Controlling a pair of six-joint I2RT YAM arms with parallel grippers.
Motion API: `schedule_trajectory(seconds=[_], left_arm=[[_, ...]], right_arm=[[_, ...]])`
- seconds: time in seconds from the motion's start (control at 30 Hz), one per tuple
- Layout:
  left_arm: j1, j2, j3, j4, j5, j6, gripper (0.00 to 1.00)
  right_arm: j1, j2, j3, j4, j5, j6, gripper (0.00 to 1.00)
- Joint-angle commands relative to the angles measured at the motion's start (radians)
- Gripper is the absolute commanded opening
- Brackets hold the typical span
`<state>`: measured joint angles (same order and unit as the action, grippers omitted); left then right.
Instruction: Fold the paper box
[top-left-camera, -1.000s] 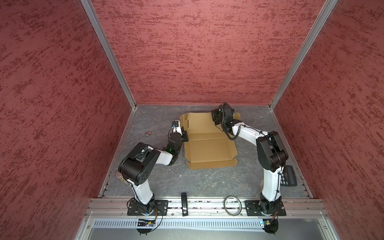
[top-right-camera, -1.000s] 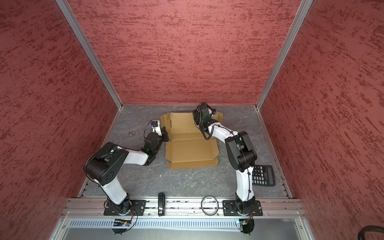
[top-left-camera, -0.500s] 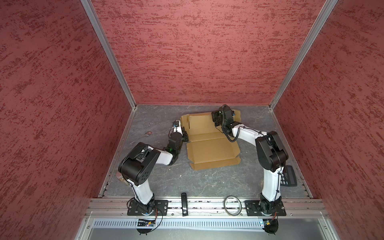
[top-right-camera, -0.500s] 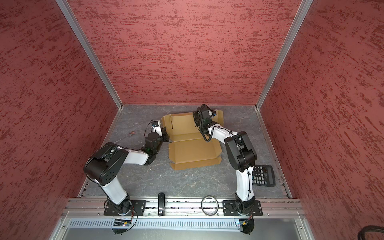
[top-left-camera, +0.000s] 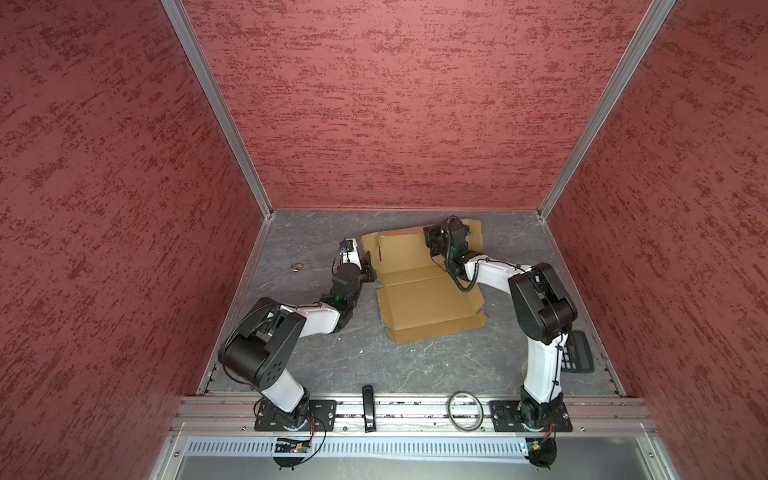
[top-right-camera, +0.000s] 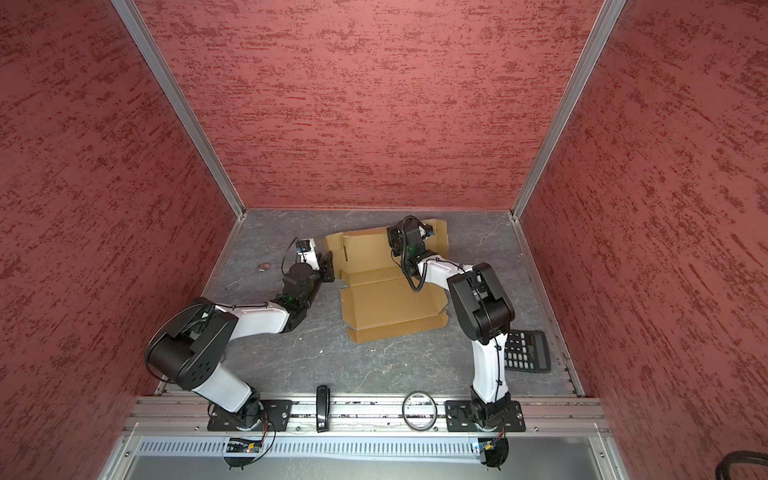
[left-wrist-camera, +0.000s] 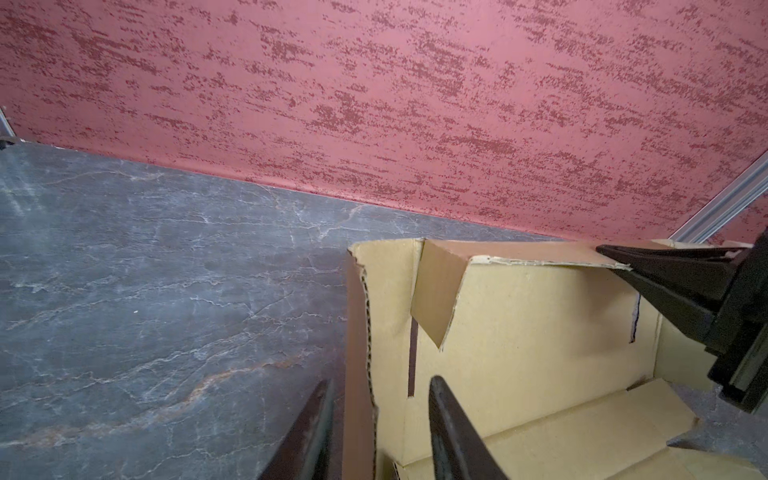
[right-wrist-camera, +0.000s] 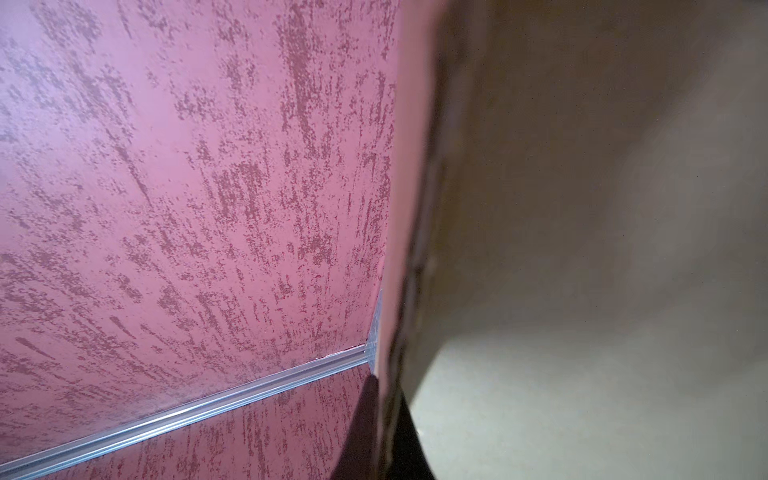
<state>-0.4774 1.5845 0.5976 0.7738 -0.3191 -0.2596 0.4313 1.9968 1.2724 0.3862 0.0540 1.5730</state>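
Counter (top-left-camera: 374, 365): grey marbled surface, enclosed by red textured walls.
Paper box (top-left-camera: 424, 299): brown corrugated cardboard, partly folded, on the far middle of the counter between the two arms. Its near panels lie flat, while its far wall and left side wall are raised.
Left jaws: apart, straddling the raised left side wall, one finger (left-wrist-camera: 311, 440) outside it and the other inside.
Right jaws: clamped together on the top edge of the paper box's far wall, fingertips (left-wrist-camera: 640, 266) pinching the cardboard.
Calculator (top-right-camera: 525, 351): black, near the counter's front right corner, well apart from the paper box.
Ring (top-left-camera: 464, 410): on the front rail near the right arm's base.
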Motion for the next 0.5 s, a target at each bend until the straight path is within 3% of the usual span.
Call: schedule_trajectory(seconds=[0.0,0.2,0.47], left_arm=[[-0.005,-0.054,-0.011,-0.107,-0.001,-0.022,0.40],[0.004,-0.167,-0.007,-0.261,-0.001,-0.044,0.41],[0.080,-0.251,-0.009,-0.430,0.097,-0.102,0.42]], right_arm=[[-0.003,-0.047,-0.039,0.083,0.007,0.058,0.06],[-0.003,-0.062,-0.085,0.161,-0.022,0.059,0.06],[-0.003,-0.083,-0.131,0.238,-0.069,0.052,0.05]])
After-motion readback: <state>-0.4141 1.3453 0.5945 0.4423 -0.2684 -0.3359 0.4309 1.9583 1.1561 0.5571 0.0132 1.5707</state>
